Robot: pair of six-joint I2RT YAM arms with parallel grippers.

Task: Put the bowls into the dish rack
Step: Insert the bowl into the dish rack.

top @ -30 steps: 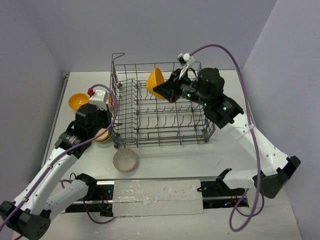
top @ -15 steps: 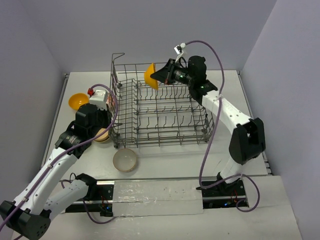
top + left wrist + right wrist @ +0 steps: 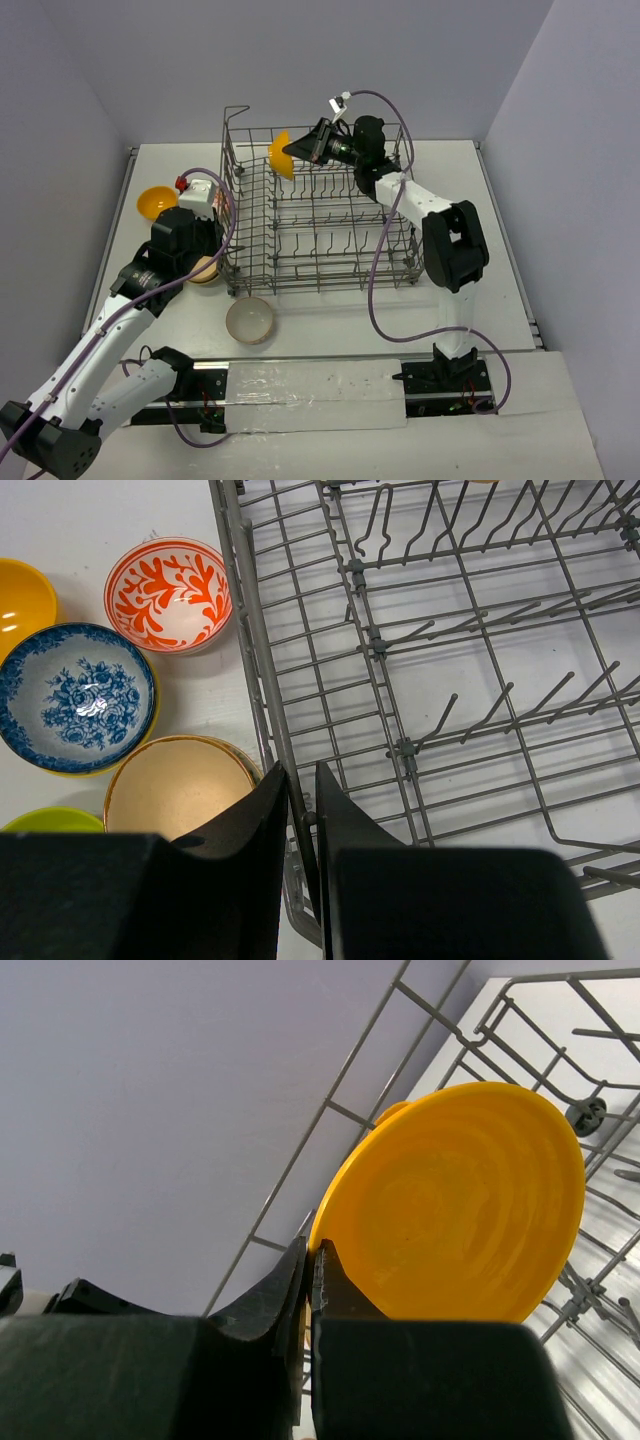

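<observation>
The grey wire dish rack (image 3: 320,215) stands mid-table. My right gripper (image 3: 293,151) is shut on the rim of an orange-yellow bowl (image 3: 279,157), held on edge above the rack's far left corner; the right wrist view shows the bowl (image 3: 460,1210) pinched between the jaws (image 3: 310,1260). My left gripper (image 3: 218,258) is shut on a wire of the rack's left wall (image 3: 265,670), its jaws (image 3: 302,788) closed around it. Beside that wall lie the red-and-white bowl (image 3: 168,593), the blue-patterned bowl (image 3: 75,695), the tan bowl (image 3: 178,785), another orange-yellow bowl (image 3: 20,600) and the lime green bowl (image 3: 50,820).
A white striped bowl (image 3: 250,320) sits on the table in front of the rack's near left corner. The rack's raised handle (image 3: 236,125) stands at its far left corner. Grey walls close in the table on three sides.
My right arm has carried the orange-yellow bowl leftward along the rack's far side to the far left corner. The left arm has not moved.
</observation>
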